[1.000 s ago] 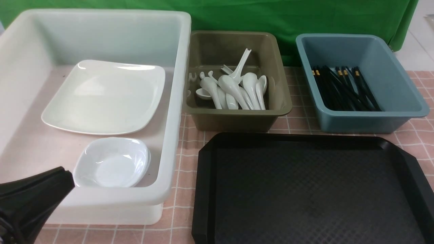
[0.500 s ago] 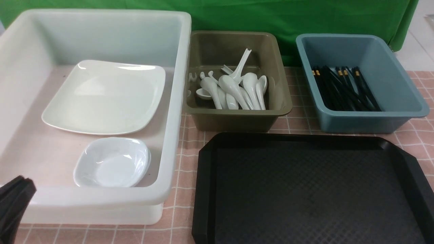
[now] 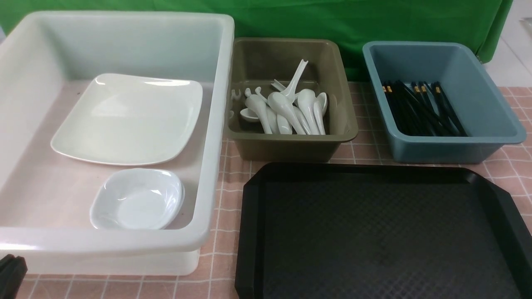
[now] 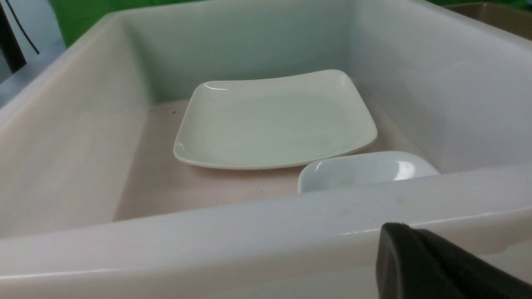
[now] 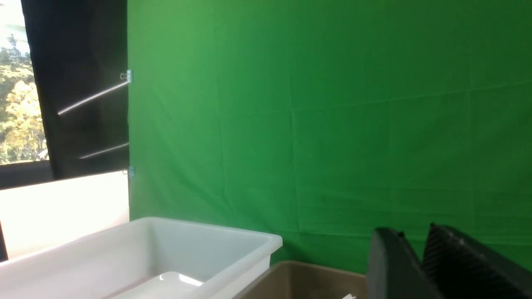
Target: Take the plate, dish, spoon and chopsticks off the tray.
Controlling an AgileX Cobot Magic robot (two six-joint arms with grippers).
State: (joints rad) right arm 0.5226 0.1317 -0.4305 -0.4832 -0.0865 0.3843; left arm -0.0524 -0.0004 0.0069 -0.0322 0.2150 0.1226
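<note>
The black tray [image 3: 374, 232] lies bare at the front right. The large white plate [image 3: 129, 118] [image 4: 274, 120] rests flat in the white tub [image 3: 220, 124], with the small deep dish [image 3: 137, 199] [image 4: 365, 170] just in front of it. Several white spoons [image 3: 286, 110] are piled in the olive bin [image 3: 291, 147]. Black chopsticks [image 3: 424, 108] lie in the blue bin [image 3: 449, 147]. My left gripper [image 3: 10, 270] [image 4: 399, 232] is shut and empty, low outside the tub's near wall. My right gripper [image 5: 409, 232] is raised facing the green backdrop, its jaws slightly apart with nothing between them.
The three bins stand side by side along the back of the pink checked tablecloth [image 3: 228, 199], with the tray in front of the olive and blue ones. A green cloth [image 3: 332, 20] hangs behind them.
My left gripper has drawn back down and to the left, from over the tub's near-left corner to the bottom-left corner of the front view. Nothing in the bins or on the tray moved.
</note>
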